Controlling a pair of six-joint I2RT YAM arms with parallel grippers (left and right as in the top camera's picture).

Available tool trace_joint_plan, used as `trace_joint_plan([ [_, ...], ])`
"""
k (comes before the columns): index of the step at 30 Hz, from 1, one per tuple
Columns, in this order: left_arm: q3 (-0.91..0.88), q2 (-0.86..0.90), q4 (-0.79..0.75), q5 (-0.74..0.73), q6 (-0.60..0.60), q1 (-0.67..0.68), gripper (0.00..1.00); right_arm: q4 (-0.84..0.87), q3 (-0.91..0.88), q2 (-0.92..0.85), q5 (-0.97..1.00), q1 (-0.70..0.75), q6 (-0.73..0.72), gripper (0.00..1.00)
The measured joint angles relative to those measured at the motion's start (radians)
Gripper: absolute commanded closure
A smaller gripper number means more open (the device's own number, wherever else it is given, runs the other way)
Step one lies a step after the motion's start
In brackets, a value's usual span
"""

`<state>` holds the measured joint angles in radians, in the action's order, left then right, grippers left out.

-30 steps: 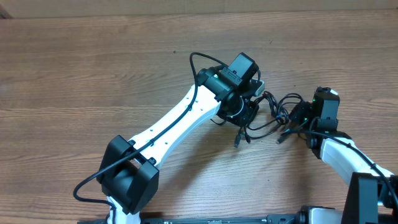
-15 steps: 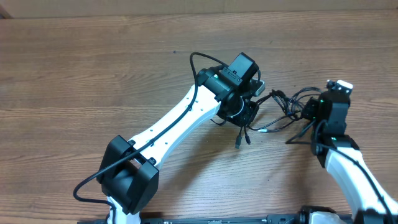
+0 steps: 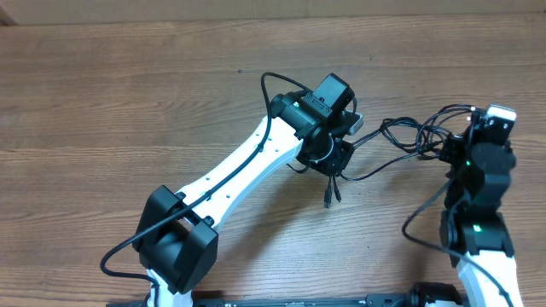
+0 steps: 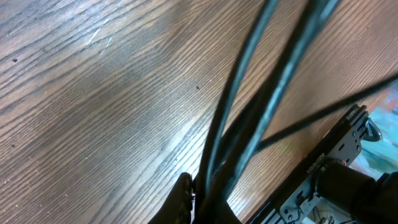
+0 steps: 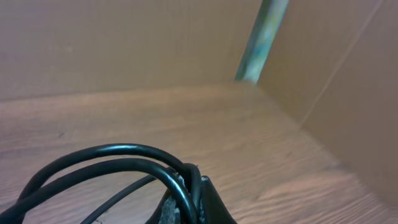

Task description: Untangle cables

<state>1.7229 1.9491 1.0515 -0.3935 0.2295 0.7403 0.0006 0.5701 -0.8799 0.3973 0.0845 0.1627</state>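
Note:
The cables (image 3: 394, 145) are thin black cords stretched between my two grippers over the wooden table. My left gripper (image 3: 339, 156) is shut on one end of the cables; plug tips (image 3: 329, 198) hang just below it. In the left wrist view the strands (image 4: 249, 106) run up from my shut left gripper (image 4: 208, 202). My right gripper (image 3: 456, 145) is shut on looped cables at the right. In the right wrist view the loops (image 5: 106, 163) curve out of my shut right gripper (image 5: 193, 193), lifted above the table.
The wooden table (image 3: 128, 102) spreads to the left and back. A brown cardboard wall (image 5: 124, 43) stands behind the table, and another (image 5: 348, 93) along its right side. My left arm (image 3: 230, 188) lies diagonally across the middle.
My right gripper has moved right and back with cable loops in it, pulling the cables taut and stretching them away from the left gripper. The left arm has not moved.

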Motion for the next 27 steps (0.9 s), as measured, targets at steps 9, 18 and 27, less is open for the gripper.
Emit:
trace_joint_plan([
  [9,0.000,0.000,0.000,0.000,0.000,0.000,0.96,-0.034,0.000,0.100,-0.089,-0.011,0.087,0.90],
  [18,0.000,0.000,0.003,0.005,-0.001,0.000,0.96,-0.271,0.000,0.063,-0.297,-0.021,-0.038,0.73],
  [27,0.000,0.000,-0.003,0.008,-0.001,0.000,0.96,-0.392,0.000,-0.048,-0.336,-0.021,-0.111,0.25],
])
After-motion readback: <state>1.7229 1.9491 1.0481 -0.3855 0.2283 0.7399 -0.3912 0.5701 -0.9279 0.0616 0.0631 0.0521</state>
